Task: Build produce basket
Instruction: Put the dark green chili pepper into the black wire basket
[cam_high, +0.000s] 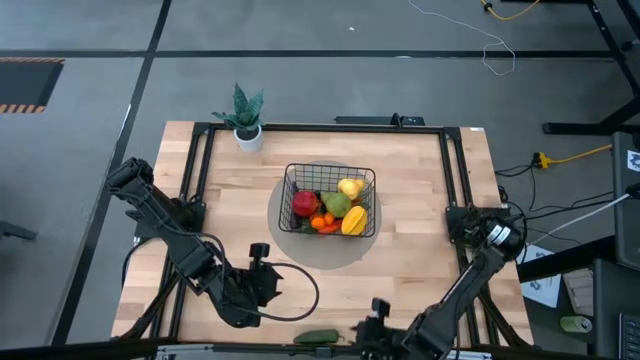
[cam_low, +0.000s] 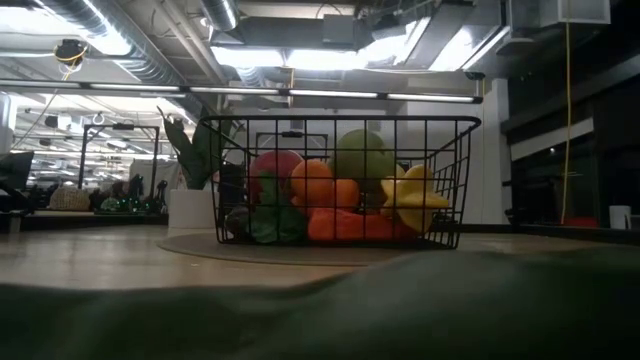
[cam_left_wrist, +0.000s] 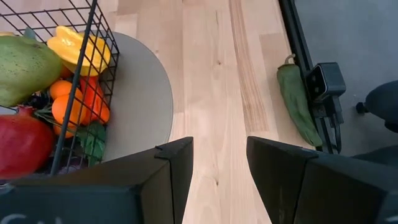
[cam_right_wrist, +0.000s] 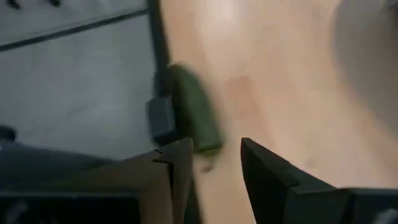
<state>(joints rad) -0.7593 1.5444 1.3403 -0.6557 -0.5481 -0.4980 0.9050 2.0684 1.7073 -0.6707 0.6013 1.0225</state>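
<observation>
The black wire basket (cam_high: 330, 198) stands on a grey round disc (cam_high: 352, 252) at mid-table. It holds the produce: a red fruit (cam_high: 305, 203), a green fruit (cam_high: 337, 204), yellow pieces (cam_high: 353, 221) and orange ones (cam_left_wrist: 69, 107). A dark green vegetable (cam_high: 318, 337) lies on its side at the table's near edge; it fills the low view's foreground (cam_low: 420, 310). My right gripper (cam_right_wrist: 214, 163) hovers open just right of the vegetable (cam_right_wrist: 194, 113). My left gripper (cam_left_wrist: 219, 167) hangs open over bare wood, near-left of the basket.
A potted plant (cam_high: 245, 120) stands at the far left of the table. A black frame rail (cam_left_wrist: 301, 43) runs along the near edge, with a small black box (cam_left_wrist: 326, 81) on it right beside the vegetable. Bare wood lies on both sides of the disc.
</observation>
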